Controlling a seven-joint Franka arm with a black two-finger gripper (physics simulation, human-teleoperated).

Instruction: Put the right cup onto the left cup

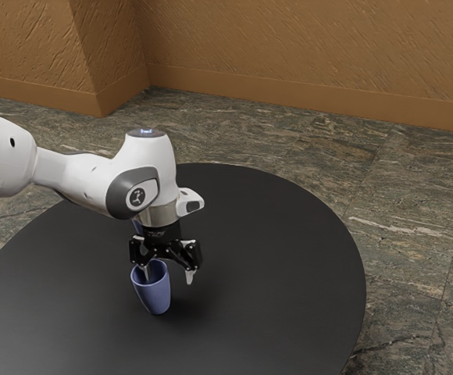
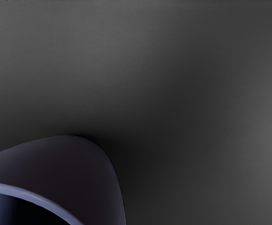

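Nothing is stacked: the blue cup is seen by the table, its rim straddled by parted fingers, one inside, the other clear of the outer wall. The grip, lift and placing are left to be done. A blue patch behind the hand is probably the other cup, mostly hidden. Ample bare tabletop is offered toward the exterior view's right, well short of the round edge.
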